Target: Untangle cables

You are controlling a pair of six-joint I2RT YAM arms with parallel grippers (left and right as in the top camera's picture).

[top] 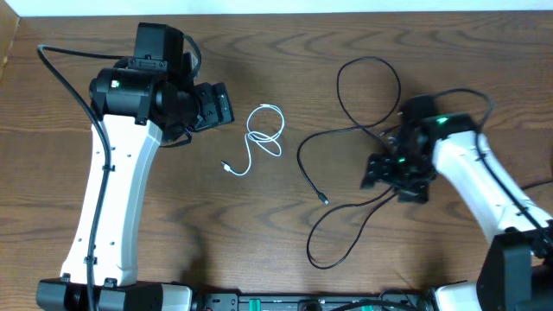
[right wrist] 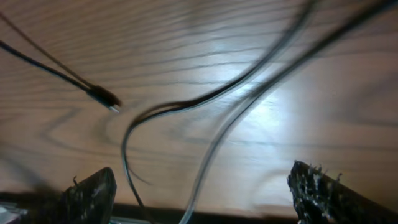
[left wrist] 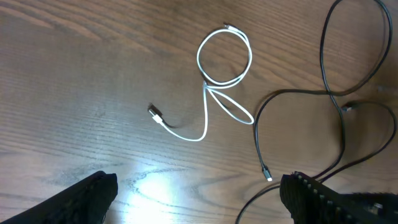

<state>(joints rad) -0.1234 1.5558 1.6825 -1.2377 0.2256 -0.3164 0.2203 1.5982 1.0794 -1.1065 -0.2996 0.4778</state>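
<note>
Left fingers (left wrist: pixel 93 198) spread wide: two black, rough-grained pads at the bottom corners of the left wrist view, with bare wood between them. Right fingers (right wrist: pixel 323 190) are apart too, nubby and dark, hanging just over the desk (top: pixel 259 246), which is brown with a strong wavy grain and a soft glare.

Between the right fingers run strands of the black cable (right wrist: pixel 180 104), thin and glossy, blurred from that close. One small metal-tipped plug (right wrist: pixel 107 98) lies to the side. That view shows none of the white cable.

The left wrist view takes in both. The white cable (left wrist: pixel 225 62) is slim and smooth, curled into one round loop and one narrow loop, its tail curving to a small plug.

From overhead, the white cable (top: pixel 263 138) lies mid-desk, right of the left fingers. The black cable (top: pixel 301 154) sprawls in big loose loops over the right half, under the right arm. A gap separates the two cables.
</note>
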